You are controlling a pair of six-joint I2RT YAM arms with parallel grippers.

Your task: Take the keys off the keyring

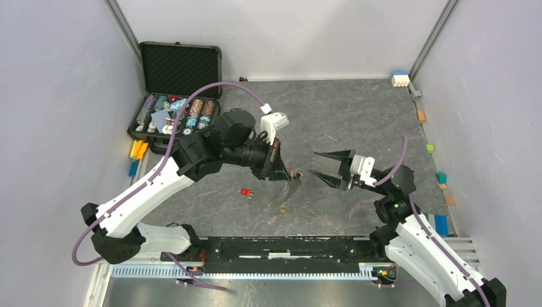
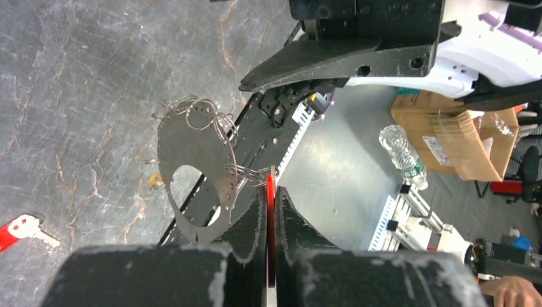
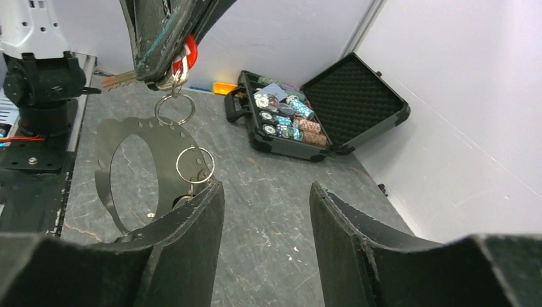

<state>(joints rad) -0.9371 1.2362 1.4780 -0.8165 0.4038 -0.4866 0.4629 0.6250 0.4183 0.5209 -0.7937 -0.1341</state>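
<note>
Right pincer [image 1: 314,163] is standing open, empty. Left pincer [image 1: 284,173] is clamping a red key [image 3: 188,51]. Keyring [image 2: 192,153] is hanging off that key below the left tips, long axis vertical, just ahead of the right tips; right arm probably pulling next.

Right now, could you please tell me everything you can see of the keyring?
The keyring is a thin, dark grey, flat loop with an oval opening and small holes along its rim, several carrying silver rings. It hangs in the air, not gripped itself: a ring chain links it to a red key clamped in the left gripper. The open right gripper is close beside it; contact unclear.
</note>
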